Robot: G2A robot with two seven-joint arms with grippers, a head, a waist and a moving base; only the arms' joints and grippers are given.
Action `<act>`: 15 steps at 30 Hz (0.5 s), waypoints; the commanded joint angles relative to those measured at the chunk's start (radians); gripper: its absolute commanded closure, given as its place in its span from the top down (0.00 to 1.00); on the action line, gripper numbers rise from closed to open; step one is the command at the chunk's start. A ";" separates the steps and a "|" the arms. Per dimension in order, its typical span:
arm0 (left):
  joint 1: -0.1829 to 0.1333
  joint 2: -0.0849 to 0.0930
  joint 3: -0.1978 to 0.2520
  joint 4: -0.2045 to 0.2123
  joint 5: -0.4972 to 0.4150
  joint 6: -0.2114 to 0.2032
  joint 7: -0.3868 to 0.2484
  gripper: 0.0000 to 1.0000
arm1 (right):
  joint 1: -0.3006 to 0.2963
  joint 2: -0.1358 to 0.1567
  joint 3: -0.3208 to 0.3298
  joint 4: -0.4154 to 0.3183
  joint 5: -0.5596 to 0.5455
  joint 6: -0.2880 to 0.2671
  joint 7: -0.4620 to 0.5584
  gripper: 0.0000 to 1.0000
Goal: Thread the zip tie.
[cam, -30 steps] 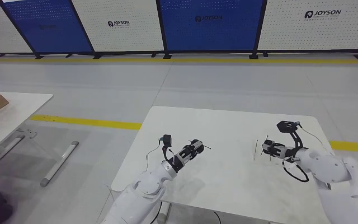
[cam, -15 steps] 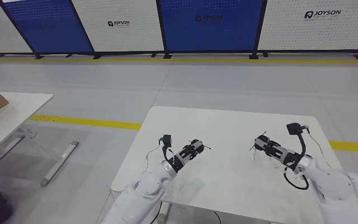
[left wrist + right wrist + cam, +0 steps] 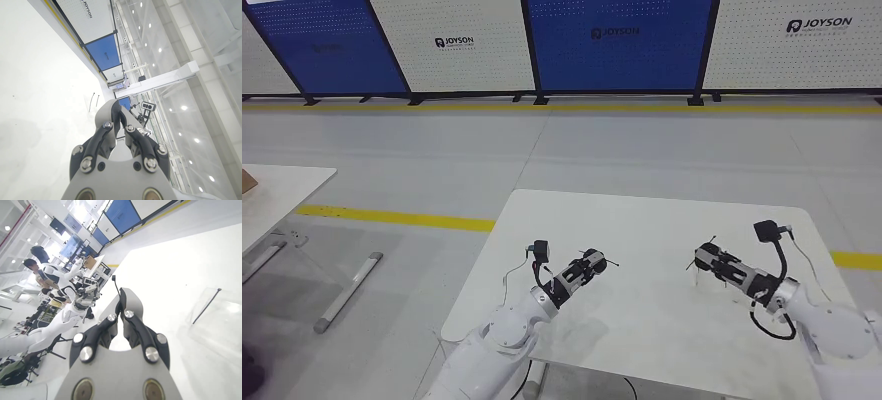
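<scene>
Right wrist view: right gripper [image 3: 120,293] grasps a zip tie [image 3: 115,284]; left gripper [image 3: 118,107] is clenched, well apart; threading looks unstarted.

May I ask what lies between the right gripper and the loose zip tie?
Only bare table, then the edge of the clear sheet holding the loose zip tie, in the right wrist view.

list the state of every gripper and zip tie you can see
left gripper, jaws shut, contents unclear
right gripper, jaws shut on held zip tie
held zip tie, pinched, head end sticking out past the jaws
loose zip tie, held up straight by the clear sheet, not looped
</scene>
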 commanded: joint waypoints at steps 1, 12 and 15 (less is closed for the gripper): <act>0.000 0.000 0.000 0.000 0.000 0.000 0.000 0.00 | -0.013 -0.004 -0.004 -0.007 0.007 -0.001 -0.075 0.00; 0.000 0.000 0.000 0.000 0.000 0.000 0.000 0.00 | -0.096 -0.033 -0.084 -0.021 -0.107 0.100 -0.478 0.00; 0.000 0.000 0.000 0.000 0.000 0.000 0.000 0.00 | -0.096 -0.033 -0.084 -0.021 -0.107 0.100 -0.478 0.00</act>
